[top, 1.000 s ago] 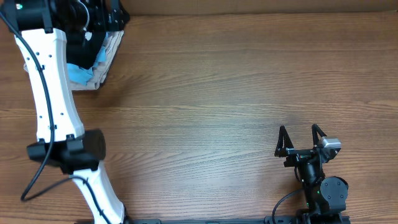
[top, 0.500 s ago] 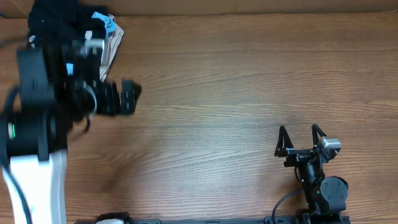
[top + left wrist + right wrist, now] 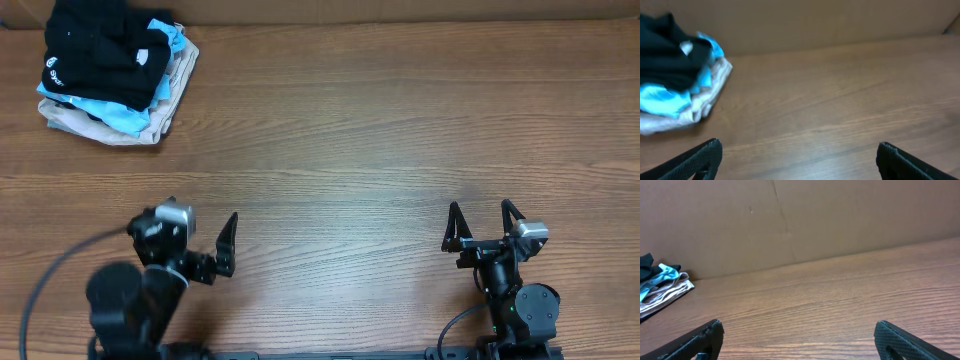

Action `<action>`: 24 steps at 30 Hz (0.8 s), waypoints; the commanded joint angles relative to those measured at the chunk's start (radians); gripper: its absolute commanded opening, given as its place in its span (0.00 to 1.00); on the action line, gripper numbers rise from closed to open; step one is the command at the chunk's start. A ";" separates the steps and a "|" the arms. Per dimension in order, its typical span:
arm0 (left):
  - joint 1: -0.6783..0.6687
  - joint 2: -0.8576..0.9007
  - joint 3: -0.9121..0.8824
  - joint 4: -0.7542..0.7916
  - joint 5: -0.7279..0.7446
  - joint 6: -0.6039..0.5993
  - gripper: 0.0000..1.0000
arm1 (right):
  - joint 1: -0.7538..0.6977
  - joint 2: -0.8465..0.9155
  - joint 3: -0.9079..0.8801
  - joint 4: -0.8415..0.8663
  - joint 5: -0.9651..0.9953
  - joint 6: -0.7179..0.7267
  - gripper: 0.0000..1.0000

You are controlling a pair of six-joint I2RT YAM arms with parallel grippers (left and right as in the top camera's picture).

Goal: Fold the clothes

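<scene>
The black shirt (image 3: 100,52) with a small white logo lies bunched on top of a pile at the table's far left corner. It also shows in the left wrist view (image 3: 665,55), and a sliver of it in the right wrist view (image 3: 646,261). My left gripper (image 3: 195,228) is open and empty near the front left, well short of the pile; in its wrist view (image 3: 799,151) the fingers stand wide apart over bare wood. My right gripper (image 3: 482,222) is open and empty at the front right, and its wrist view (image 3: 797,330) shows the same.
Under the black shirt lie a light blue shirt (image 3: 105,110) and a beige garment (image 3: 150,128). A brown cardboard wall (image 3: 815,215) runs along the table's far edge. The wooden table (image 3: 380,130) stretches between the pile and the grippers.
My left arm has drawn back from over the pile at the far left to the front left. The black shirt now lies uncovered on top of the pile. The right arm has not moved.
</scene>
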 commanded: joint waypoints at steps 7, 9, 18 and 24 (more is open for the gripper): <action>0.001 -0.236 -0.302 0.325 -0.039 0.002 1.00 | -0.003 -0.009 -0.010 0.006 0.006 0.000 1.00; 0.001 -0.253 -0.333 0.368 -0.052 0.002 1.00 | -0.003 -0.009 -0.010 0.006 0.006 0.000 1.00; 0.001 -0.367 -0.461 0.506 -0.085 0.002 1.00 | -0.003 -0.009 -0.010 0.006 0.006 0.000 1.00; 0.000 -0.376 -0.531 0.588 -0.112 0.002 1.00 | -0.003 -0.009 -0.010 0.006 0.006 0.000 1.00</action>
